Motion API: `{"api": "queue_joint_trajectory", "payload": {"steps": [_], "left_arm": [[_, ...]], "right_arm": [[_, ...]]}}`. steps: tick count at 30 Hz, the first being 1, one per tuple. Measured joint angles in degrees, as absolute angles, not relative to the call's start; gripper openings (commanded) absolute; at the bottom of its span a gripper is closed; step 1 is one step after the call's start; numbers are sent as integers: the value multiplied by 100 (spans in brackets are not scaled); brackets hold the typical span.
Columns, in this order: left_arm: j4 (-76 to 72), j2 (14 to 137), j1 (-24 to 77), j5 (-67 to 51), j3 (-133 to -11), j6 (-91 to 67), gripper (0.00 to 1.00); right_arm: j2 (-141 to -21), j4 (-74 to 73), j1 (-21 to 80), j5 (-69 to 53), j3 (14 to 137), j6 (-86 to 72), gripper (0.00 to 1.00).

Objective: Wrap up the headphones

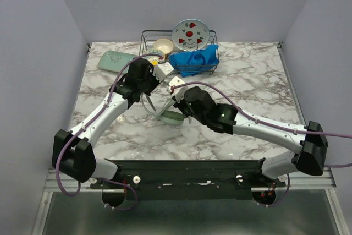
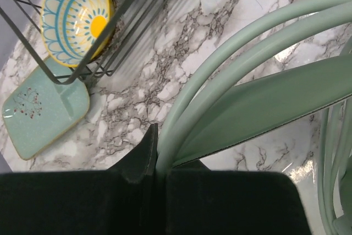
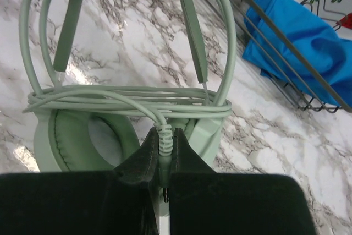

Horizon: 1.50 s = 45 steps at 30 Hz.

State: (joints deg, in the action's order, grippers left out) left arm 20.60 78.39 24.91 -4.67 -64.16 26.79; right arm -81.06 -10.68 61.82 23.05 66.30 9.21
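— From above, what does the wire dish rack hold?
— A round plate with red watermelon slices, stood on edge at the back. There is a cream bowl at the left and a crumpled blue cloth at the right. A mint-green tray lies flat on the marble table just left of the rack, outside it.
— And the headphones?
— Mid-table in front of the rack, between the left arm and the right arm. One ear cup shows by the right arm's head, and the headband runs from it back and left. The arm heads cover part of the rest.
— Left wrist view?
— The left gripper is clamped on the headband, which arches up and right, out of frame. A blue-and-yellow patterned bowl leans on its side in the rack. It's not the cream one.
— Right wrist?
— The right gripper pinches the cable at its ribbed plug sleeve. The cable is coiled in several turns across the headband's legs, just above the ear cup held up above the marble. The headband stretches away from the camera, its crown cropped at the upper edge beside a black shape
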Motion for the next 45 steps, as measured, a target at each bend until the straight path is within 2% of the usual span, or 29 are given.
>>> {"api": "queue_joint_trajectory", "payload": {"steps": [12, 21, 28, 30, 35, 40, 45], "left_arm": [[2204, 8401, 2497, -650, -6178, 2764, 0], [2211, 9028, 2432, -635, -5732, 2812, 1], [1894, 9249, 2252, -799, -5649, 2768, 31], [1905, 9380, 2163, -904, -5649, 2714, 34], [1925, 9491, 1942, -1308, -5649, 2477, 53], [1879, 9413, 1750, -1828, -5651, 2259, 60], [1931, 9198, 1496, -2504, -5765, 2021, 61]], "right_arm": [[-8416, -1441, 6077, 2884, 6495, 1122, 1], [-9330, -1474, 5918, 2484, 6495, 976, 1], [-9518, -1481, 5651, 2307, 6495, 928, 1], [-9561, -1461, 5614, 2305, 6497, 943, 1], [-9723, -1420, 5548, 2259, 6499, 972, 1], [-9762, -1293, 5540, 2119, 6499, 1017, 1], [-9830, -1197, 5527, 2021, 6499, 1052, 1]]}}
